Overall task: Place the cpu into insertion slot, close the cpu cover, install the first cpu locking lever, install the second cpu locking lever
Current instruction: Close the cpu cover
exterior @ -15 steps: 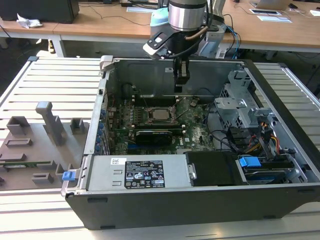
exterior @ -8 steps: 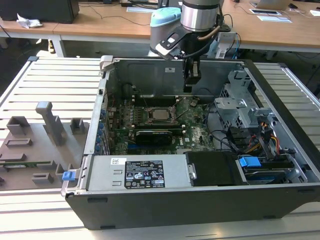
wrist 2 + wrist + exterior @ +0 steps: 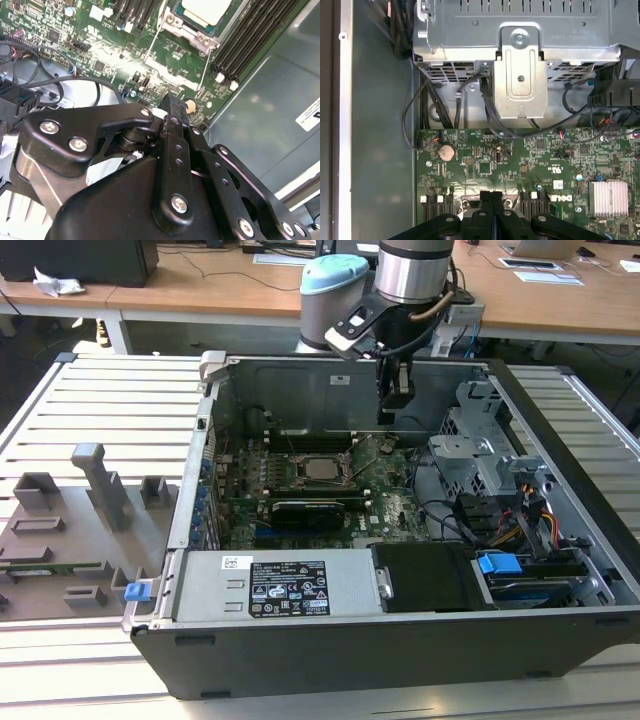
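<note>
Tool: my black metal tool (image 3: 395, 405) has its two flat fingers (image 3: 485, 200) pressed together with only a thin seam between them, and it holds nothing.
Tool position: it hangs above the green circuit board (image 3: 485, 160), on the exterior view's right of the chip, near a round pale coin cell (image 3: 446, 152).
Tool build: matte black linkage arms fastened with bright round screw heads, seen in both wrist views.
Cpu: the small flat square cpu (image 3: 322, 468) with its dull silver-grey top lies level in the square black insertion slot (image 3: 301, 469), well apart from my tool.
Cover: a thin silver metal cpu cover (image 3: 197, 34), a frame with screw heads at its corners, edges the chip; I cannot tell whether it is pressed fully down.
Beside the slot: long narrow black memory slots (image 3: 250, 40) run alongside it.
Case: an open black computer case (image 3: 400, 640) with a perforated grey sheet-metal drive cage (image 3: 520, 75) and loose black cables.
Surface: a pale slatted surface (image 3: 110, 410) carries the case.
Arm: my silver arm with its light-blue joint cap (image 3: 335, 280) comes in over the far wall, wrist upright, tool pointing straight down.
</note>
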### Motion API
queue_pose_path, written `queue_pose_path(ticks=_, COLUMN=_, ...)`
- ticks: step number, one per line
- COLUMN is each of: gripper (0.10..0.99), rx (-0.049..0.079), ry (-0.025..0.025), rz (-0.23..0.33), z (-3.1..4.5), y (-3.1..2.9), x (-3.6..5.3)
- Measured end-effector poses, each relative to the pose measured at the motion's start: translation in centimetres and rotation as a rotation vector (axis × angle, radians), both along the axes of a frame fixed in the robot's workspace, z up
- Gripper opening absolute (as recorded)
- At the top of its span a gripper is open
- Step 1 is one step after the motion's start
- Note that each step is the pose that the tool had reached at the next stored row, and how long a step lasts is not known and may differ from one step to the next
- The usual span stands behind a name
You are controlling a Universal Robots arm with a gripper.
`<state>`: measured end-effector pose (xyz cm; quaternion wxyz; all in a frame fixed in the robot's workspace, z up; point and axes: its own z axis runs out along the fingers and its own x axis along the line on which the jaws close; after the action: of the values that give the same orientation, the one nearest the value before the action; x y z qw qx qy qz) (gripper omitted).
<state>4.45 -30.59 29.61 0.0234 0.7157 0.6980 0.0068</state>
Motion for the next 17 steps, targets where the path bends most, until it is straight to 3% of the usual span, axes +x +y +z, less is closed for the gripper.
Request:
queue_pose_path(ticks=9, gripper=0.106, rx=0.0, ry=0.0007, rz=0.0, z=-1.39, y=0.0, x=0.28)
queue_pose_path(ticks=12, gripper=0.106, rx=0.0, ry=0.0013, rz=0.0, z=-1.99, y=0.03, x=1.33)
queue_pose_path(ticks=17, gripper=0.106, rx=0.0, ry=0.0013, rz=0.0, z=-2.72, y=0.03, x=1.94)
